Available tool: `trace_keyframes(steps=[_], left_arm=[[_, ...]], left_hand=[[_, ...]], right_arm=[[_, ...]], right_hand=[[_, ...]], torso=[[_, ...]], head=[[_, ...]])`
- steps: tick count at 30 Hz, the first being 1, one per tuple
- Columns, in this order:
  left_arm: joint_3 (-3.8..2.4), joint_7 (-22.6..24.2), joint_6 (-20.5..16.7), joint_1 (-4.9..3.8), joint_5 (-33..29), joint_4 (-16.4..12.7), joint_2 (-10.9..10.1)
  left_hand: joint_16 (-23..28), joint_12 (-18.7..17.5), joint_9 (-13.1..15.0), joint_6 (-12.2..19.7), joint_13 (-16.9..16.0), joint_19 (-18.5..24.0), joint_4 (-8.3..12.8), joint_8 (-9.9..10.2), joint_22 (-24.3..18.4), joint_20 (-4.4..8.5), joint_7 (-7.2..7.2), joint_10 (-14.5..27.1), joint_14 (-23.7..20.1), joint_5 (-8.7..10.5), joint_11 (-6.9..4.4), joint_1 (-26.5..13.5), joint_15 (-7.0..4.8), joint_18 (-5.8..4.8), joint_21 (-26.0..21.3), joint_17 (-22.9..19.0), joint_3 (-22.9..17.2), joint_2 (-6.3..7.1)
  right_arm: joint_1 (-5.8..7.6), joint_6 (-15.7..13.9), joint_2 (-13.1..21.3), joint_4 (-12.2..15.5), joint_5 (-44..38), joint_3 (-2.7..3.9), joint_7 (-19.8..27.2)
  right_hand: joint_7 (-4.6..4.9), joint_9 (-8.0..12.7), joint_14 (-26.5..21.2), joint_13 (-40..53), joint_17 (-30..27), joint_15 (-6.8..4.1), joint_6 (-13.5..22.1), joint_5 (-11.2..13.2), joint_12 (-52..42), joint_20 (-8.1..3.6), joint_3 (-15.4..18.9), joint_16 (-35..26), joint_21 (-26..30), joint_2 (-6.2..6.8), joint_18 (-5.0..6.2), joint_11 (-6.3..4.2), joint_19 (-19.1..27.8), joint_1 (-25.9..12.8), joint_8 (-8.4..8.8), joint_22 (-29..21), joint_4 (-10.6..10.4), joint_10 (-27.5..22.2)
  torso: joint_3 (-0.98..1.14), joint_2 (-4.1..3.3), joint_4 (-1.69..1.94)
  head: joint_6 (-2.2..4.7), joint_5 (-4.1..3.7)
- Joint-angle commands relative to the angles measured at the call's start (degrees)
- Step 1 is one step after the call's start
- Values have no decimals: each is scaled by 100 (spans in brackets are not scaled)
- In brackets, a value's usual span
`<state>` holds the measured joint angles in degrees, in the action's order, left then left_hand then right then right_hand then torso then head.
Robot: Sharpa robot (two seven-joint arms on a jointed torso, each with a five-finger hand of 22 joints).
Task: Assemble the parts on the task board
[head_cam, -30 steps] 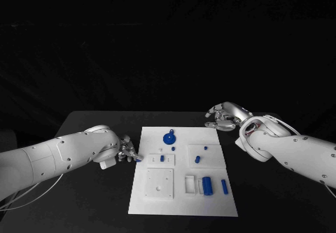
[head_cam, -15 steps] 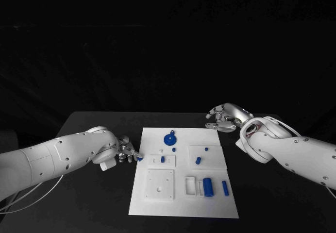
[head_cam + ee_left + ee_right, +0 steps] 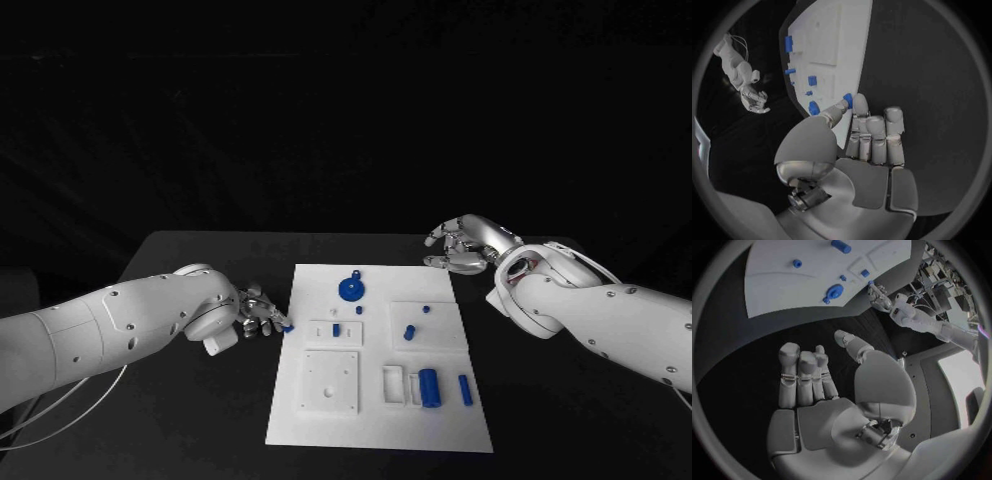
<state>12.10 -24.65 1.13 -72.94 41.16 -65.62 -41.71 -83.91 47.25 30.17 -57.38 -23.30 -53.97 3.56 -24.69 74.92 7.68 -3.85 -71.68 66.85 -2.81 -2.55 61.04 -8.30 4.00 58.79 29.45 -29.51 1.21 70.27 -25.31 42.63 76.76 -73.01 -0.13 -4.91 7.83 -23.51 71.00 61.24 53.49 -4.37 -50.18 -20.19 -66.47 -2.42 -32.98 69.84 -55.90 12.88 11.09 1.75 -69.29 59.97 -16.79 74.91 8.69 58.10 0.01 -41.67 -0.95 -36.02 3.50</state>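
1. Compared with a second ago, your left hand [image 3: 261, 315] is sitting slightly further from the robot along the left edge of the task board [image 3: 378, 420]; your right hand [image 3: 464, 242] is staying put off the board's far right corner.
2. Left hand: you are pinching a small blue part [image 3: 848, 100] between thumb and a fingertip; the remaining fingers are curled, side by side. It is sitting right at the board's left edge.
3. Right hand: fingers are curling inward with nothing in them, hovering over bare black table [image 3: 202, 250], apart from the board.
4. Parts on the board: a round blue disc with a tab [image 3: 352, 288] near the far end; two small blue pegs [image 3: 336, 329] mid-board on the left; a slanted blue piece [image 3: 408, 332] and a tiny blue dot [image 3: 426, 306] on the right raised panel; a thick blue cylinder [image 3: 427, 382] and a thinner blue bar [image 3: 464, 389] standing side by side near the right edge.
5. No writing or labels are readable anywhere.
6. Room: open table is lying on both sides of the board and beyond its far end; your left forearm is taking up the near-left table.
7. Views: the left wrist view is showing the pinch plainly, which the head view is barely resolving. The right wrist view is showing the curled, unloaded fingers, the disc [image 3: 834, 292] and the left hand [image 3: 877, 294].
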Motion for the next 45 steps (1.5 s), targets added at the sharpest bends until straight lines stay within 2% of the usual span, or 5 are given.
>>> trace_keyframes(steps=[1,20,27,33,45], left_arm=[[2,113,-104,6,-263,-15,4],[-29,346,-69,7,-947,-133,-177],[-125,430,-32,6,-1144,-256,-286],[-260,604,-47,-4,-1345,-379,-369],[-296,1198,-235,-93,-1906,-865,-473]], left_hand=[[34,-29,9,-35,6,-46,918,-38,78,604,1,-51,30,-38,7,-54,-35,-59,31,-6,-895,-4],[35,-40,55,-78,15,-56,976,-50,76,607,10,-86,42,-44,1,-86,-41,-62,28,-9,-960,-12],[37,-46,66,-87,19,-57,992,-52,77,608,12,-89,42,-43,0,-90,-42,-63,28,-10,-972,-14],[38,-50,72,-91,22,-59,1001,-52,77,608,13,-94,44,-41,-1,-96,-44,-64,29,-10,-977,-17],[36,-57,87,-100,27,-75,1017,-49,74,613,19,-105,56,-46,-10,-115,-54,-62,32,-11,-985,-27]], right_arm=[[-9,53,-11,-3,-33,0,49],[-19,42,-4,1,-29,0,61],[-22,42,-7,4,-14,0,82],[-24,46,-10,47,24,0,108],[-54,90,-59,430,174,-10,123]], right_hand=[[46,10,10,-10,9,-14,7,13,-15,-48,21,-18,25,-13,391,5,-3,-27,-25,99,10,-40],[45,11,10,-14,9,-14,7,10,-16,-49,20,-19,26,-14,391,5,-3,-29,-25,99,9,-41],[45,11,10,-15,9,-14,6,10,-17,-49,19,-19,26,-14,391,5,-3,-28,-25,99,9,-41],[45,11,11,-16,9,-15,6,10,-18,-50,19,-19,26,-15,391,4,-3,-26,-25,99,11,-41],[45,12,9,-19,9,-15,8,13,-19,-50,21,-20,26,-11,391,4,-2,-24,-24,99,18,-43]], torso=[[-2,1,-3],[2,-2,-6],[2,-1,1],[2,0,1],[1,-1,-2]], head=[[-3,5],[13,6],[19,0],[41,6],[92,7]])
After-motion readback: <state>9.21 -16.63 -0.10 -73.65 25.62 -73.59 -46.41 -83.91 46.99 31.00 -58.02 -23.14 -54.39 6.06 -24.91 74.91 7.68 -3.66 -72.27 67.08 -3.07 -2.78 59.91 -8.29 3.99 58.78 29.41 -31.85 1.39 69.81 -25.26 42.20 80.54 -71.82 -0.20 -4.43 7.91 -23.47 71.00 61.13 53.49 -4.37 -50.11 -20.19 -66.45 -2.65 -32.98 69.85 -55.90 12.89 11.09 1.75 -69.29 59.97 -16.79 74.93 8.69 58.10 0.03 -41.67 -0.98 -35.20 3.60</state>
